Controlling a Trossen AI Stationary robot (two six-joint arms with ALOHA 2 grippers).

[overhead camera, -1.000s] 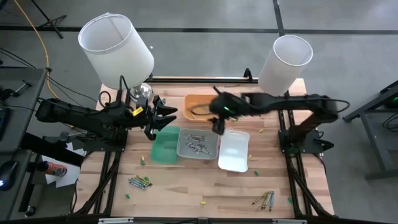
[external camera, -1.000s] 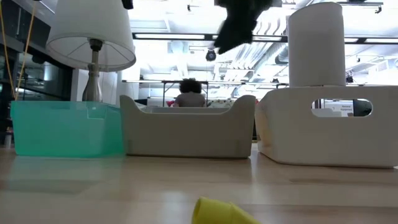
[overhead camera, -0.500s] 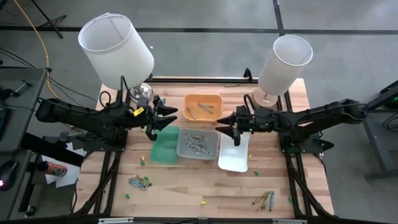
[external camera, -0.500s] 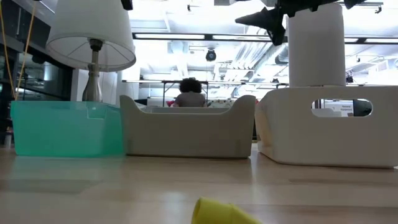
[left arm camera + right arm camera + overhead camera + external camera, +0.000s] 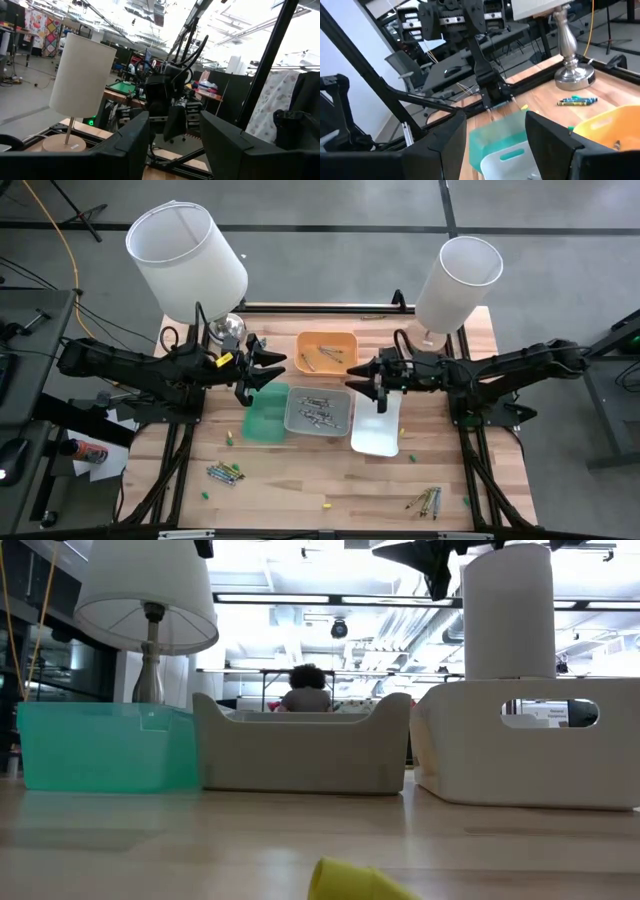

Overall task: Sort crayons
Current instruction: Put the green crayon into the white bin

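Observation:
Crayons lie in the grey tray and the orange tray. More crayons lie on the table as a bunch near the front left, a bunch near the front right and single ones such as a yellow one. My left gripper hangs open above the green tray's far edge. My right gripper hangs open and level above the white tray's far end. The two grippers face each other. Neither has anything between its fingers.
Two lamps stand at the back, left and right. A few crayons lie by the left lamp's base. The green, grey and white trays sit side by side mid-table, the orange one behind the grey. Bare wood lies along the near edge.
My right arm has drawn back toward the table's right edge. Its gripper has tipped up from pointing down by the orange tray to level, and now hangs over the white tray's far end. The crayons and trays lie as before.

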